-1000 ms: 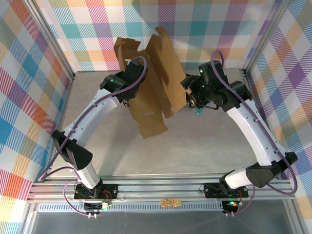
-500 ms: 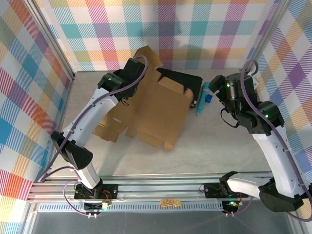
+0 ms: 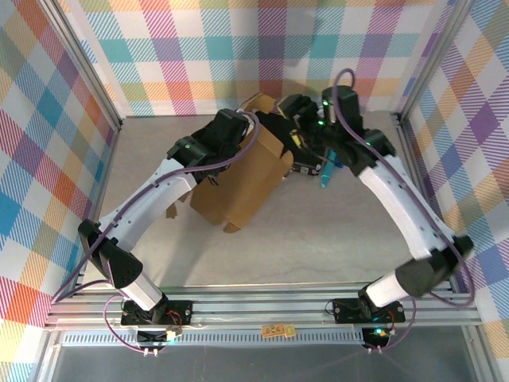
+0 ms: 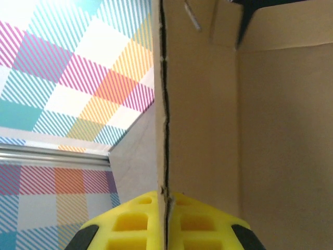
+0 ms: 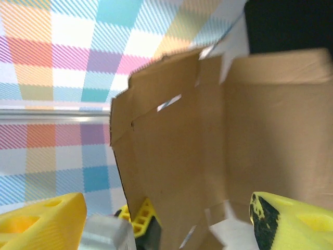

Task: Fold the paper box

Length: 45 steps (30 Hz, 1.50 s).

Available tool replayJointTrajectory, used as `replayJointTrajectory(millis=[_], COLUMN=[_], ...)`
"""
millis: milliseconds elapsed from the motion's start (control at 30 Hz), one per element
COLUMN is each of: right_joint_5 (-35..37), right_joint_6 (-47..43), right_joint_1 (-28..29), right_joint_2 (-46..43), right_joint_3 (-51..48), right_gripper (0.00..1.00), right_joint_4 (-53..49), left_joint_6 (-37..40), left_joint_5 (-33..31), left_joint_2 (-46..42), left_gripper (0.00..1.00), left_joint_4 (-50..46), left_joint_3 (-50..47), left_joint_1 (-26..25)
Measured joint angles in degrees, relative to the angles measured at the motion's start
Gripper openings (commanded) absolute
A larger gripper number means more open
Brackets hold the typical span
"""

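We find the paper box (image 3: 246,179) standing up off the table (image 3: 334,239) toward the far middle, its brown panels half raised and leaning, with loose flaps trailing on the near-left side. The left gripper (image 4: 165,203) reaches in from the left at the box's far upper part. On its wrist camera we see the yellow fingers (image 4: 130,224) pinched tight on the thin edge of one cardboard panel, one finger on each face. The right gripper (image 5: 166,205) comes in from the far right, its jaws spread wide. The box's inner face with its slots and tabs sits just ahead of them, and we see nothing gripped between them. Behind the box on the right there's a black case (image 5: 289,23), and a teal marker (image 3: 325,173) lies on the table just right of it.
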Motion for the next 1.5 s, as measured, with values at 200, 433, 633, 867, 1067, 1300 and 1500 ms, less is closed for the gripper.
replayJointTrajectory(millis=[200,433,633,867,1067,1300,1500], right_joint_5=[-7.7,-9.9,-11.0,-10.6,-9.7,-8.9,-6.3], right_joint_6=[7.8,10.5,11.7,11.9,11.9,17.5,21.6], right_joint_1=[1.1,2.6,2.8,2.7,2.4,0.2,-1.1], right_joint_2=[7.3,7.5,9.0,12.7,13.1,10.9,10.4], right_joint_3=[1.8,3.0,4.0,5.4,5.4,-5.7,-12.3], right_gripper=[0.78,0.71,0.55,0.12,0.0,0.0,0.0], right_joint_4=[4.6,6.8,6.9,6.8,8.1,19.1,25.2], left_joint_6=[2.8,4.0,4.9,5.6,-1.7,-48.8,-84.2], left_joint_5=[0.9,1.7,1.6,0.9,0.5,10.5,24.3], left_joint_2=[-0.8,-0.8,-0.8,-0.8,-0.7,-7.3,-22.6], left_gripper=[0.0,0.0,0.0,0.0,0.86,0.78,0.74], left_joint_4=[2.6,3.3,4.2,6.0,3.6,-4.5,0.8], left_joint_3=[-2.4,-3.0,-3.0,-4.1,-2.0,10.2,-8.3], left_joint_1=[-0.8,-2.2,-3.0,-3.9,-4.3,-1.8,8.1])
